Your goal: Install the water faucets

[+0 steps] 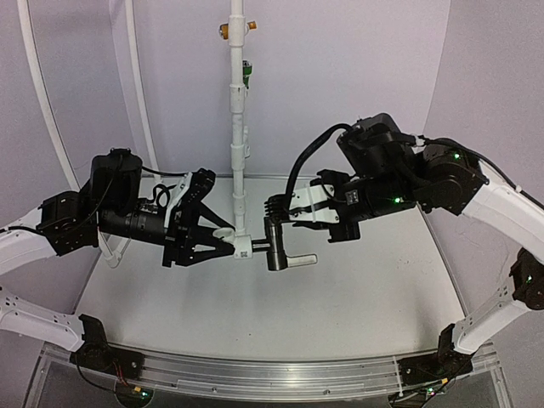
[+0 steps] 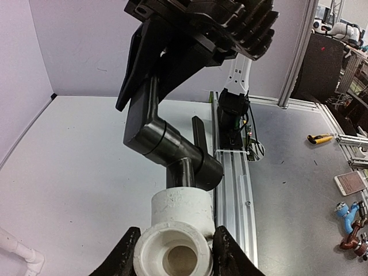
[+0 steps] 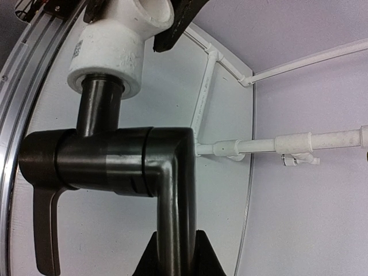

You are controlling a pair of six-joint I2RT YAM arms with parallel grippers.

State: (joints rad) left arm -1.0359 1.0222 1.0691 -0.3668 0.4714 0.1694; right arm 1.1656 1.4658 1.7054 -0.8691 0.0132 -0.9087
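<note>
The black faucet (image 1: 274, 242) hangs level above the table, its short stem pushed into the white elbow fitting (image 1: 242, 247), clear of the tall white pipe (image 1: 237, 127). My left gripper (image 1: 228, 239) is shut on that fitting; in the left wrist view the fitting (image 2: 178, 221) sits between the jaws of the left gripper (image 2: 177, 253). My right gripper (image 1: 276, 211) is shut on the faucet's bent spout; the right wrist view shows the faucet (image 3: 115, 161) rising from the right gripper (image 3: 175, 253). In the top external view its lever (image 3: 46, 230) points to the right.
An orange valve (image 1: 225, 30) and a green valve (image 1: 246, 72) sit high on the white pipe. Thin white tubes (image 1: 127, 85) run up the back left wall. An aluminium rail (image 1: 255, 374) lines the table's near edge. Purple walls close in the sides.
</note>
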